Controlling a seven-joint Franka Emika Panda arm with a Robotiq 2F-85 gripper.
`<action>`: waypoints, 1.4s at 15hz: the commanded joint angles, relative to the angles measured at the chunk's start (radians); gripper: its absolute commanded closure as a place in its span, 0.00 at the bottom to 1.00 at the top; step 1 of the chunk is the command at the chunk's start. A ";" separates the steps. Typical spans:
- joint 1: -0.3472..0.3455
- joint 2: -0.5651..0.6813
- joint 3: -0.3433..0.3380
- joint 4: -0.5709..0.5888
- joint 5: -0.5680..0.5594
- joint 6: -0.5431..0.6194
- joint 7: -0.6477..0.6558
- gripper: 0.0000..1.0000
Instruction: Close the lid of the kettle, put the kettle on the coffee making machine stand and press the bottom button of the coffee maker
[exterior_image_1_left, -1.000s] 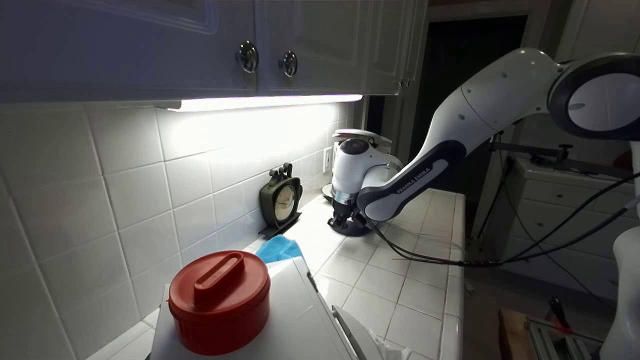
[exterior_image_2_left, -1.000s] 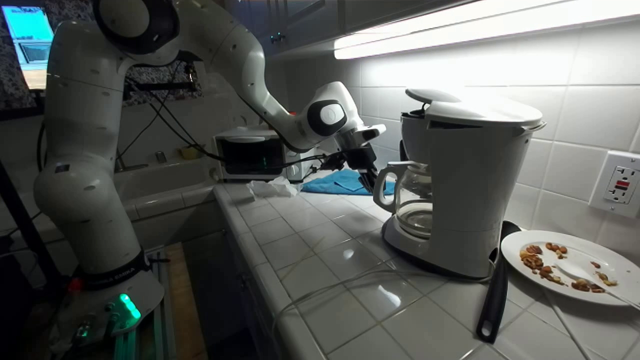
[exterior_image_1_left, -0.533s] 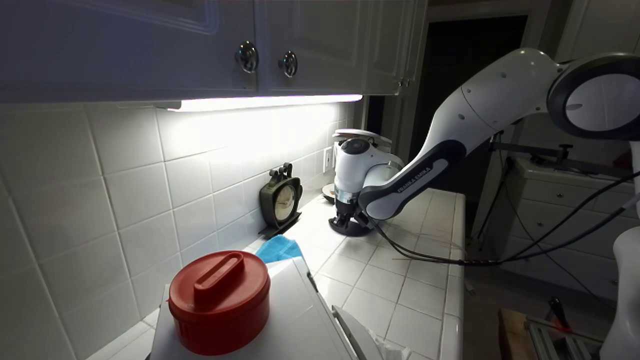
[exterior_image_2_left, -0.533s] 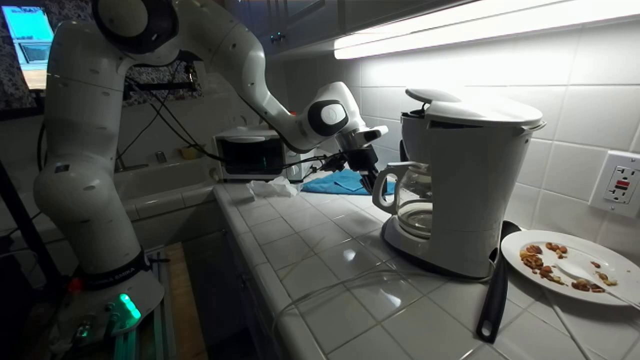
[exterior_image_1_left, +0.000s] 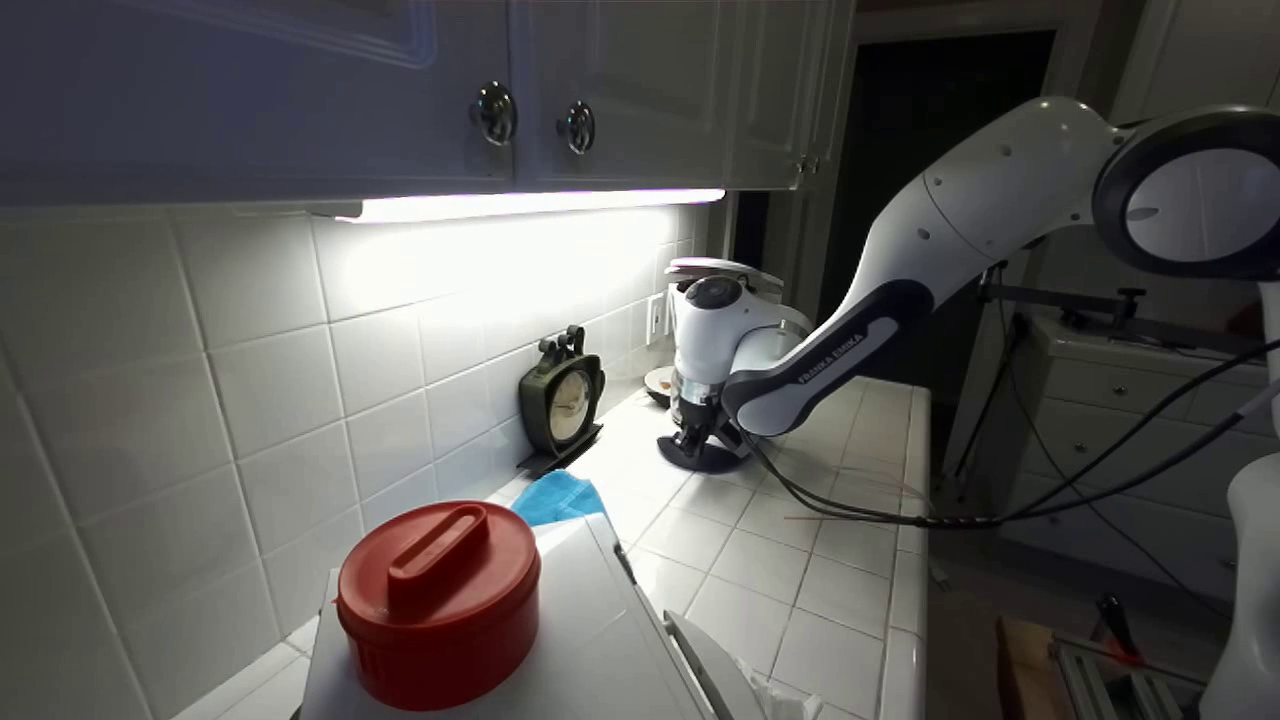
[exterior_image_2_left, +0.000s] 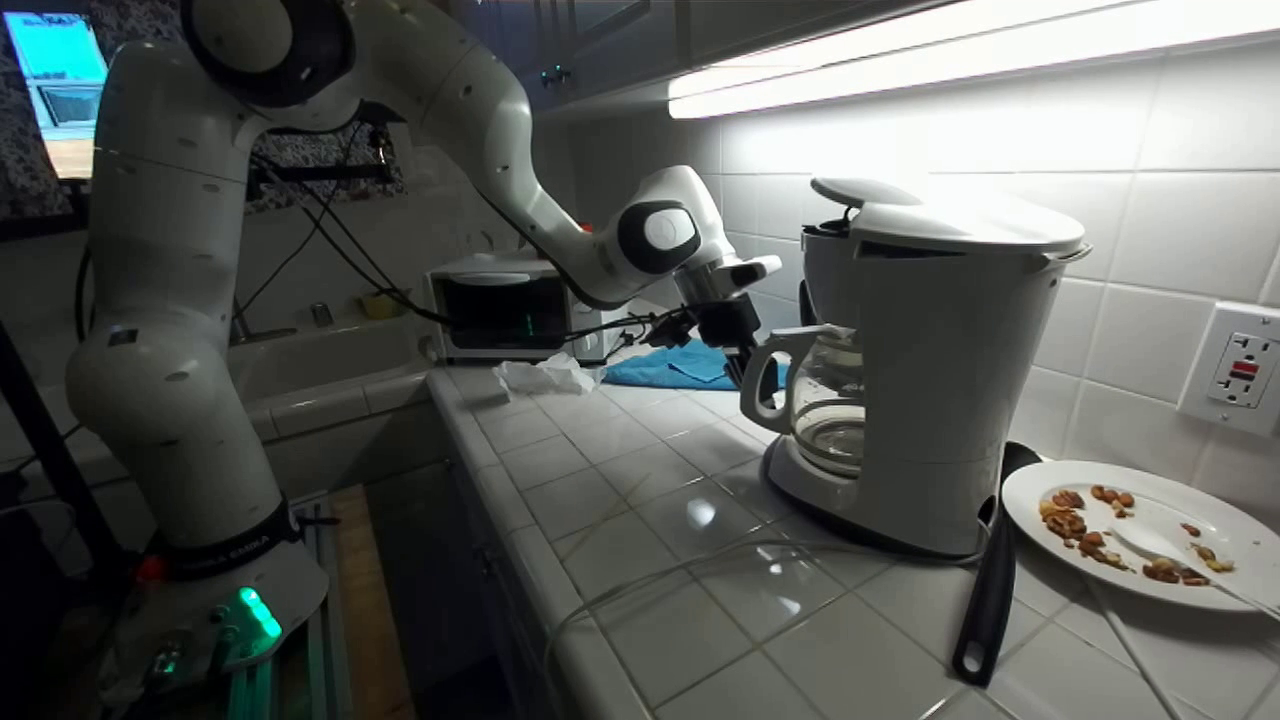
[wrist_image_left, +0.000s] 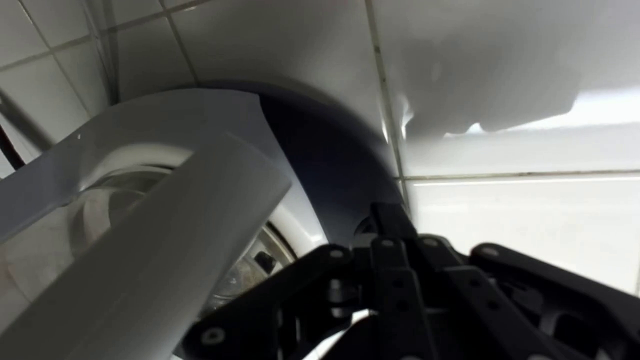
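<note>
Nearest in an exterior view, on the counter (exterior_image_2_left: 640, 470), a plate (exterior_image_2_left: 1025, 500) of nuts (exterior_image_2_left: 1065, 522) lies just beside the coffee maker (exterior_image_2_left: 950, 400). The carafe (exterior_image_2_left: 822, 398) sits upright on the machine's stand (exterior_image_2_left: 810, 480), its handle (wrist_image_left: 155, 250) jutting out — slightly nearer the counter's front edge than 1 second ago. The gripper (wrist_image_left: 392, 220) has edged a little closer to the machine. Its 2 fingers (wrist_image_left: 397, 300) are clenched against each other, tips over the base's dark front (wrist_image_left: 320, 150) — whether they touch it or the handle, I cannot tell. Farther off lies a blue cloth (exterior_image_2_left: 665, 368), then a toaster oven (exterior_image_2_left: 505, 310).
</note>
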 joint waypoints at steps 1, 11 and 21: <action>-0.008 0.008 -0.003 0.004 -0.045 0.004 0.046 0.99; -0.017 0.042 0.018 0.039 -0.017 0.008 0.024 0.99; -0.027 0.070 0.028 0.083 0.002 -0.004 -0.003 0.99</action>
